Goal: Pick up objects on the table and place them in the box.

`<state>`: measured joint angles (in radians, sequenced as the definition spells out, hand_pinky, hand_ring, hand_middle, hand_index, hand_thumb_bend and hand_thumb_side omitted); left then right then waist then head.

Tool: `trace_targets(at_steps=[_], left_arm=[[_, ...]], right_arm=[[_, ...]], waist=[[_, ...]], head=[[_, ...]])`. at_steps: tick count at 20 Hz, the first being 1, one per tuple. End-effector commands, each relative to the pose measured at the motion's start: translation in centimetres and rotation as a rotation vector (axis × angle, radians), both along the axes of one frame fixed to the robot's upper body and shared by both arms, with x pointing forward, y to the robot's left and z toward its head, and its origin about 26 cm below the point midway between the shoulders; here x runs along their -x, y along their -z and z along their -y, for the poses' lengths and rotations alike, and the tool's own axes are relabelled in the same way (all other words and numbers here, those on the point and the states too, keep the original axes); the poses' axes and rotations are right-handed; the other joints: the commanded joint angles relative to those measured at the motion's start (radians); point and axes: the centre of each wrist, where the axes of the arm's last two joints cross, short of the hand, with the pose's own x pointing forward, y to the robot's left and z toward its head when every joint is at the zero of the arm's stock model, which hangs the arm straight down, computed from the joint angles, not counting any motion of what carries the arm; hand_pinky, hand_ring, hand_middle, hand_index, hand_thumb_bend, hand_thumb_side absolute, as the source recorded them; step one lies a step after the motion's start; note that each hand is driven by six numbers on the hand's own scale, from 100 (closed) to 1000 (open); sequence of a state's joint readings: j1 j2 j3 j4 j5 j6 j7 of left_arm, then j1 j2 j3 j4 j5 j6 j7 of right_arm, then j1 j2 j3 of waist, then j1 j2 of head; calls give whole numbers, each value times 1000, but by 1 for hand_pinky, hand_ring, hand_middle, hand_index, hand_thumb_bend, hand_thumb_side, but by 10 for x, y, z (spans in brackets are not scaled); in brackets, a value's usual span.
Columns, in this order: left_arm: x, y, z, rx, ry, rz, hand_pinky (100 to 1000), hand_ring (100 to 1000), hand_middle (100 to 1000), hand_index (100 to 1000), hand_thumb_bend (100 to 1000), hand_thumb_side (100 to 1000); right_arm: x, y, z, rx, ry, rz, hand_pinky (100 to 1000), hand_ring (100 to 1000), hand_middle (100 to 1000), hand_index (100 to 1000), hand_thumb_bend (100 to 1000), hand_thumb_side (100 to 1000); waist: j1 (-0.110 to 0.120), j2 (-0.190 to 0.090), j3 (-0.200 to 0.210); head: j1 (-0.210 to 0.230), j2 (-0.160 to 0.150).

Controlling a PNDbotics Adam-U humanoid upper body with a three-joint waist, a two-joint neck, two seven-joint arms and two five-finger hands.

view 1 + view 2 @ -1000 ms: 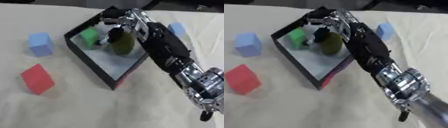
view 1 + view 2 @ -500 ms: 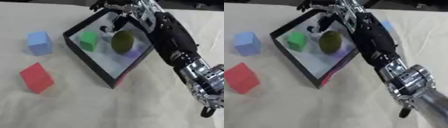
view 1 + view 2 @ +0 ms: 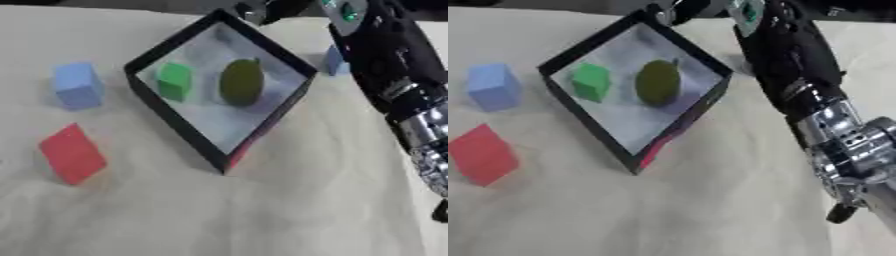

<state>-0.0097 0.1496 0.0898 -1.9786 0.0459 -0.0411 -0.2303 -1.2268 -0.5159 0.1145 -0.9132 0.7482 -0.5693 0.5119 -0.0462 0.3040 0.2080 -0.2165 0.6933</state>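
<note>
A black-walled box [image 3: 166, 126] with a pale floor stands askew in the middle of the cloth-covered table. Inside it lie a green cube [image 3: 174, 80] and an olive-green rounded fruit [image 3: 241, 82], side by side and free of any hand. My right arm [image 3: 798, 75] runs from the lower right up past the box's right corner. Only a bit of my right hand [image 3: 259, 8] shows, at the top edge beyond the box's far corner. On the table lie a light blue cube [image 3: 77, 85], a red cube [image 3: 72, 154] and a small blue block [image 3: 333, 61], half hidden by the arm.
The light blue and red cubes sit left of the box, well apart from it. The small blue block sits right of the box, below my raised arm. Bare beige cloth [image 3: 219, 215] spreads across the front.
My right hand has risen off the olive fruit, leaving it in the box, and drawn back toward the far edge. The whole picture has also shifted.
</note>
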Motion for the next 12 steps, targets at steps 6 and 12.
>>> trace_targets(at_steps=[6, 12], left_arm=[[2, -6, -6, -22, -23, 24, 919, 778, 776, 797, 100, 841], [2, -7, -5, -22, -21, 32, 919, 778, 777, 797, 100, 841]], right_arm=[[22, -22, 84, -2, 163, -65, 936, 901, 842, 946, 100, 264], [31, -4, 126, 73, 239, -153, 947, 923, 863, 950, 188, 335]], waist=[[18, -45, -19], [22, -37, -20]], head=[[19, -4], [19, -12]])
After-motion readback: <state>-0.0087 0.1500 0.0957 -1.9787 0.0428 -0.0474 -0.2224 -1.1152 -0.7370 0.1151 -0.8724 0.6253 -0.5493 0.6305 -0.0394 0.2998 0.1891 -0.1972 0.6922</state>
